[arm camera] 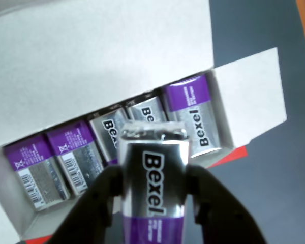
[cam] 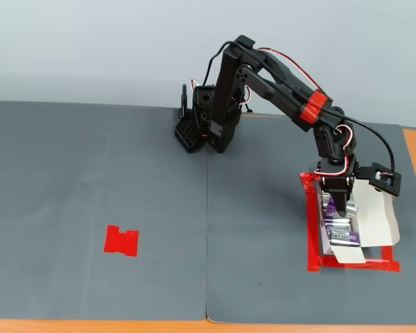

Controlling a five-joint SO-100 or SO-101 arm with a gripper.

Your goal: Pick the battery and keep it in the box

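In the wrist view my gripper (arm camera: 153, 185) is shut on the battery (arm camera: 153, 173), a silver and purple block marked Bexel, clamped between the two black fingers (arm camera: 104, 195). It hangs just above the front edge of the white box (arm camera: 91, 61), whose flaps are folded out. Several identical batteries (arm camera: 195, 114) lie side by side in the box. The fixed view shows the gripper (cam: 340, 208) pointing down over the box (cam: 376, 208) at the right of the mat, and the held battery is hard to make out there.
A red tape frame (cam: 310, 229) outlines the box. On the left of the grey mat (cam: 159, 208) lies a flat red tape patch (cam: 121, 241). The arm's base (cam: 204, 128) stands at the back centre. Wooden table edge shows at the far right.
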